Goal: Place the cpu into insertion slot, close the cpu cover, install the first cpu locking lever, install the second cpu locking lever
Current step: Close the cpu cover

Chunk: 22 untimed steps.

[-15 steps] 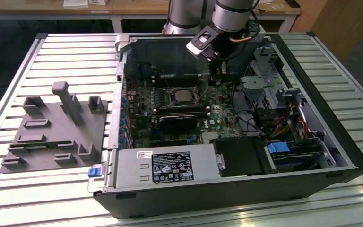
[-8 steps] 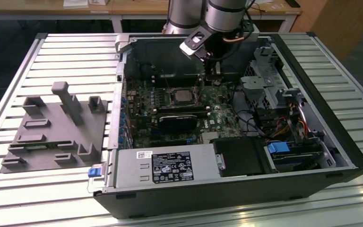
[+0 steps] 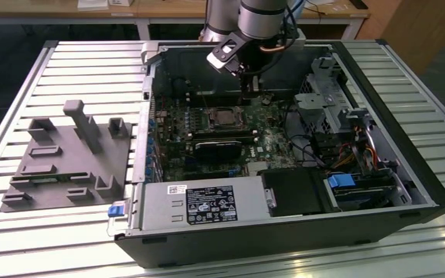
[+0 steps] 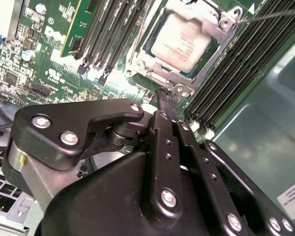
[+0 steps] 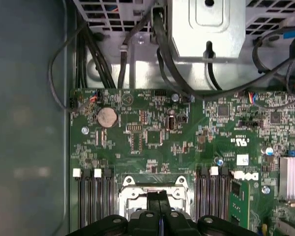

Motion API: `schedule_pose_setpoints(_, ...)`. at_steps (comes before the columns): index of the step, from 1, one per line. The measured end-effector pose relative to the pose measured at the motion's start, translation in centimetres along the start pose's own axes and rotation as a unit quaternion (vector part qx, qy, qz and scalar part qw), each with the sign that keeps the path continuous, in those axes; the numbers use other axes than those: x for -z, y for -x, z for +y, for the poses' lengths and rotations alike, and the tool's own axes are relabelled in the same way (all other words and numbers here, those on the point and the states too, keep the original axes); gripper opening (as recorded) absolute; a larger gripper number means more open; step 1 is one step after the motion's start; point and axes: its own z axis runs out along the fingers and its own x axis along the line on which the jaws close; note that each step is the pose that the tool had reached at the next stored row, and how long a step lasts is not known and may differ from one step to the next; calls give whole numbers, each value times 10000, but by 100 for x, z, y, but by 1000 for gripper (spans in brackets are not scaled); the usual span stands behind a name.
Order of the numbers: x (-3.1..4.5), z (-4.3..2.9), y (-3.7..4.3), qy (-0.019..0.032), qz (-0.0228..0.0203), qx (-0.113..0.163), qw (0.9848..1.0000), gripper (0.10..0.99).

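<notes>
The cpu (image 4: 179,42) lies in the insertion slot (image 3: 226,117), its silver-grey top showing through the cut-out of the cpu cover (image 4: 212,23), which lies flat over it. A thin metal locking lever (image 4: 275,14) runs out from one corner of the socket. My gripper (image 4: 167,96) hangs just above the green board beside the socket's edge, its black fingers pressed together with nothing between them. In the exterior view the gripper (image 3: 247,87) reaches down into the open computer case just behind the socket. In the first wrist view the fingertips (image 5: 157,196) overlap the socket frame (image 5: 130,192).
Long black memory slots (image 4: 113,29) flank the socket. A black heatsink block (image 3: 218,149) sits in front of it, a power supply (image 3: 199,202) at the case front, a drive cage (image 3: 338,110) at the exterior view's right. A grey fixture (image 3: 68,156) stands on the slatted table.
</notes>
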Motion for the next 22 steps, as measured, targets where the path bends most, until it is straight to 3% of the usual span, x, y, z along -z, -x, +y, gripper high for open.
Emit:
schedule_pose_setpoints(7, -3, -80, 1, 44, 2, -1, 10000, 102)
schedule_pose_setpoints(11, -20, -158, 4, 153, 15, -3, 9999, 102)
schedule_pose_setpoints(13, -30, -186, 8, 180, 18, -3, 9998, 102)
schedule_pose_setpoints(22, -65, -325, 45, 188, 17, -3, 9998, 102)
